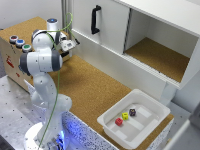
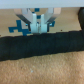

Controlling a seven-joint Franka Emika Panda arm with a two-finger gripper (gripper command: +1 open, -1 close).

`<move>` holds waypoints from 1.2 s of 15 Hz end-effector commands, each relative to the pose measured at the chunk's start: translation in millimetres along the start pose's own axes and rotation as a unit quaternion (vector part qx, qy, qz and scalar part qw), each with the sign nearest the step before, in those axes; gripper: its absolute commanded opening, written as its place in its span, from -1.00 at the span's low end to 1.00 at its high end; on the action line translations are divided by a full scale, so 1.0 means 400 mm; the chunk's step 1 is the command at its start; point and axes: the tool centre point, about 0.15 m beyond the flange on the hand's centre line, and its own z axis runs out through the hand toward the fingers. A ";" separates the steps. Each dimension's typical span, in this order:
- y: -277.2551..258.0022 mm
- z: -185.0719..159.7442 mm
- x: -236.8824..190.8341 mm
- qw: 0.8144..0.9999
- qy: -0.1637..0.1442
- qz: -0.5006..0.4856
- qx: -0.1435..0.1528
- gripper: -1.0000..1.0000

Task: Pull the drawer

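1. Exterior view first: I've got the white arm (image 1: 42,60) folded over itself on the left of the shot, elbow bulging toward me, a green cable (image 1: 59,55) looping down past it.
2. The gripper (image 1: 68,44) sits at the end of the wrist, over the cork-topped table (image 1: 95,90). It's too small and blurred here for me to read the finger gap, and I see nothing in it.
3. The small light-wood box (image 1: 15,57) stands off to the side of the gripper, toward the exterior view's left, past the arm's upper joints. Its three round coloured buttons (image 1: 20,43) show on top.
4. The drawer (image 1: 14,65) I make out only as the box's pale front face; the arm covers part of it and I can't tell how far in or out it sits. The gripper is clear of it, not touching.
5. On the gripper's other side stands the white cabinet, its door with a black handle (image 1: 95,19) near the gripper and an open compartment (image 1: 160,52) further on.
6. Well away from the gripper, a white plastic tray (image 1: 150,107) holds three small cubes: red (image 1: 119,121), yellow (image 1: 125,116), dark (image 1: 132,112).
7. Wrist view now: a thick black ribbed band (image 2: 42,46) crosses the whole picture, cork surface beneath it.
8. Beyond the band I see the gripper (image 2: 37,22), white-and-blue fingers (image 2: 46,21) close together, a narrow gap only. Whether fully closed, I can't tell; nothing shows between them.
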 end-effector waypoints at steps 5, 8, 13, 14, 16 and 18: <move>0.037 0.023 -0.169 0.999 0.012 0.027 -0.018 -1.00; 0.052 0.009 -0.203 0.999 0.019 0.040 -0.014 -1.00; 0.038 0.010 -0.276 0.999 0.040 0.019 0.008 -1.00; 0.044 0.013 -0.296 0.999 0.042 0.021 0.014 -1.00; 0.064 0.026 -0.336 0.999 0.035 0.029 0.010 -1.00; 0.091 0.028 -0.383 0.999 0.028 0.045 0.007 -1.00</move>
